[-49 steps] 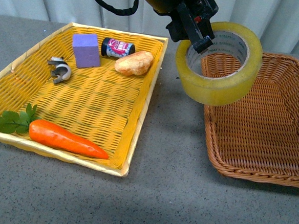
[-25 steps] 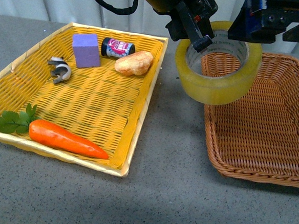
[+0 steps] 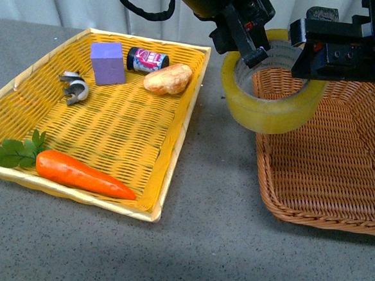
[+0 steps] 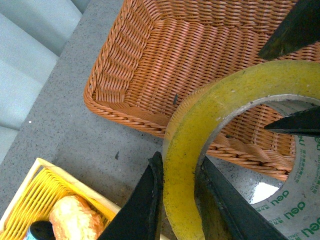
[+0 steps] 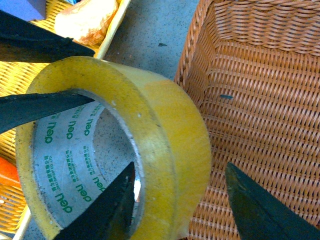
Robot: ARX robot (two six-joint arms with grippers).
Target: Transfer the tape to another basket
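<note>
Front view showed the tape [image 3: 273,111] hanging clear of the bench [image 3: 219,245], beside the yellow basket [image 3: 111,129] and overlapping the near rim of the brown basket [image 3: 340,164]. The left fingers [image 3: 250,47] were clamped on the roll's wall, one inside the core and one outside. The left wrist view confirmed this, with both pressed flat against the yellow band. The right fingers [image 3: 307,59] stood at the opposite side of the roll.

Only the right wrist view settled their state. One finger sat inside the printed core and the other outside, with a plain gap between the outer finger and the tape, so they were spread and straddling the wall, not gripping it. The front view hid that gap behind the roll's rim.

The step in hand looked like a handover from left to right. The next move would call for the right fingers to close firmly on the wall before the left ones let go. The roll could then be carried further over the brown basket and lowered in.

The left wrist view showed what lay underneath: the basket's corner, with part of the roll over bare bench.
</note>
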